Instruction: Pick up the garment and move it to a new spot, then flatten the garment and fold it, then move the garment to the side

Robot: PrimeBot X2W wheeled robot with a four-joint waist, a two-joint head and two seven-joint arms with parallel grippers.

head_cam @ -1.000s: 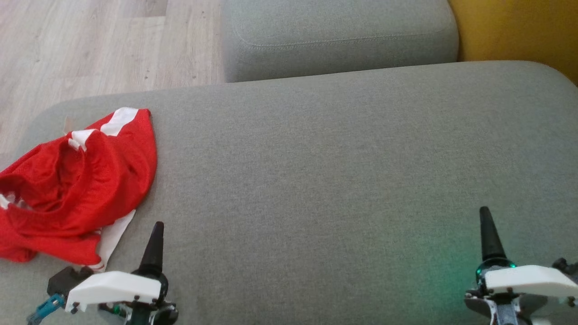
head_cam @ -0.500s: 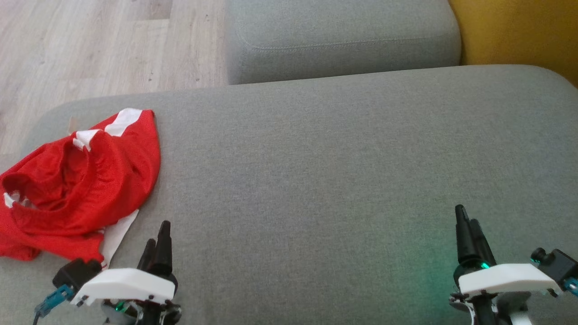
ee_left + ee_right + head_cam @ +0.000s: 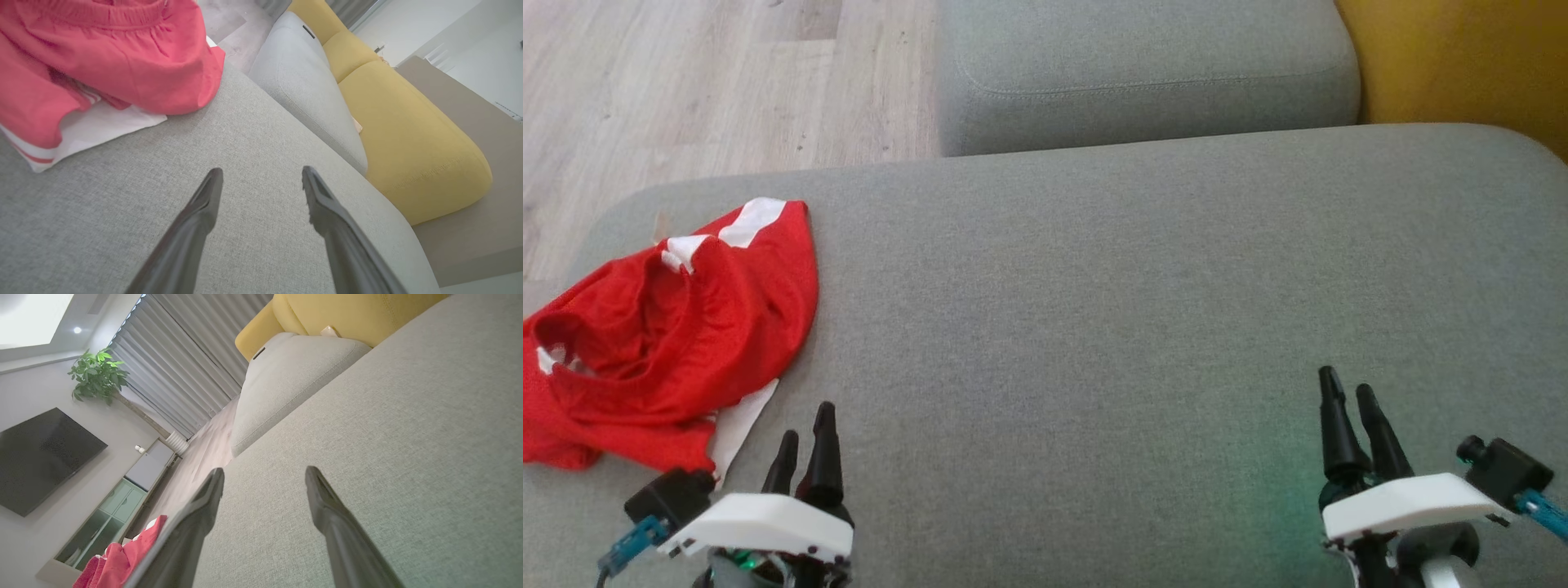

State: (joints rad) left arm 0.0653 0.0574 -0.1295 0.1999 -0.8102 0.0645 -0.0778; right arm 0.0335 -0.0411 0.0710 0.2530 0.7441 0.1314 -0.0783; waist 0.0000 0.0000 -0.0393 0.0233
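A grey sofa seat [image 3: 1094,310] lies under both arms. The left hand [image 3: 806,421] and right hand [image 3: 1346,381] hover above it, fingers spread, empty. Just beside the left hand, the crumpled red garment [image 3: 670,327] lies at the seat's left end.

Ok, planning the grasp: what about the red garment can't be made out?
- Head view: garment runs past the left edge; folds hide its shape.
- Left wrist view: cut by top and left edges.
- Right wrist view: small, partly behind a finger of the right gripper, cut by the bottom edge.
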